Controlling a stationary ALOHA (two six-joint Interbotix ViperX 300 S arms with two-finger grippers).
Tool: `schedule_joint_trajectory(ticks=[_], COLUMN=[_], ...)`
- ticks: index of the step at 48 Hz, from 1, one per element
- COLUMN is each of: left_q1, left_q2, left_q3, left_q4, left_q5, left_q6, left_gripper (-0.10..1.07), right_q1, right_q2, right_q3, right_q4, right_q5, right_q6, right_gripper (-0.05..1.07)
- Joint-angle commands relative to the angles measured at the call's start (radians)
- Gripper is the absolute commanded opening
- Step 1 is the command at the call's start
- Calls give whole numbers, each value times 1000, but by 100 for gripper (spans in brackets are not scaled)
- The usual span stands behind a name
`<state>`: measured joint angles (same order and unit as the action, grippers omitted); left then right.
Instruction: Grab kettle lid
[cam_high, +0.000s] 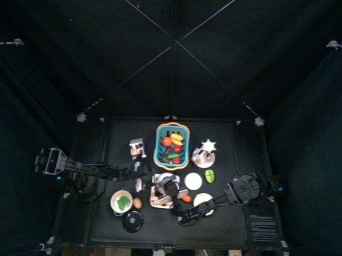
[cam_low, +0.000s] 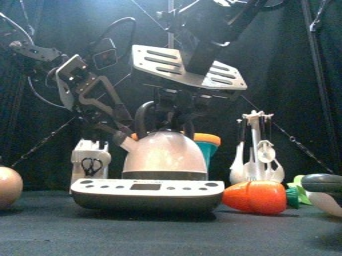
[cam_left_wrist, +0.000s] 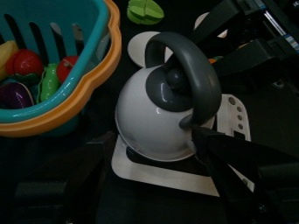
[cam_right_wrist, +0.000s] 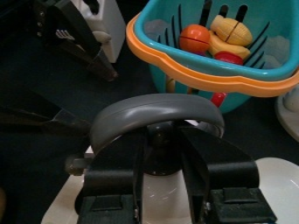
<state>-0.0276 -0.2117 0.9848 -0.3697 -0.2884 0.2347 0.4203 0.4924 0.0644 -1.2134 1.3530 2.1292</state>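
Note:
The white kettle (cam_low: 166, 155) with a grey arched handle (cam_right_wrist: 158, 112) stands on a flat white base (cam_low: 147, 193) at the table's front middle (cam_high: 164, 186). Its dark lid knob (cam_right_wrist: 166, 150) sits under the handle and also shows in the left wrist view (cam_left_wrist: 173, 79). My right gripper (cam_right_wrist: 166, 166) reaches down onto the kettle's top (cam_low: 168, 115), with its jaws closed against the knob on both sides. The lid is on the kettle. My left gripper (cam_left_wrist: 140, 162) is open and empty, raised beside the kettle on its left side.
A teal and orange basket (cam_high: 173, 146) of toy food stands just behind the kettle. In the front view, a toy carrot (cam_low: 254, 197) and a white utensil stand (cam_low: 254, 150) are to the right. An egg (cam_low: 7, 187) and a small white carton (cam_low: 90, 160) are to the left.

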Motion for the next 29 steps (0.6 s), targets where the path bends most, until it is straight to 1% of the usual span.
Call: schedule_joint_trajectory(ticks=[1, 29], left_q1=[-2, -2], left_q2=[-11, -12], left_q3=[-11, -6], left_q4=[0, 0], left_q5=[-3, -3], left_q6=[2, 0], left_gripper=[102, 102], right_q1=[6, 34], right_q2=[-46, -64], right_q3=[-15, -9], right_q4=[0, -34], right_q5=[-5, 11], right_q6=[-2, -3], right_gripper=[53, 53])
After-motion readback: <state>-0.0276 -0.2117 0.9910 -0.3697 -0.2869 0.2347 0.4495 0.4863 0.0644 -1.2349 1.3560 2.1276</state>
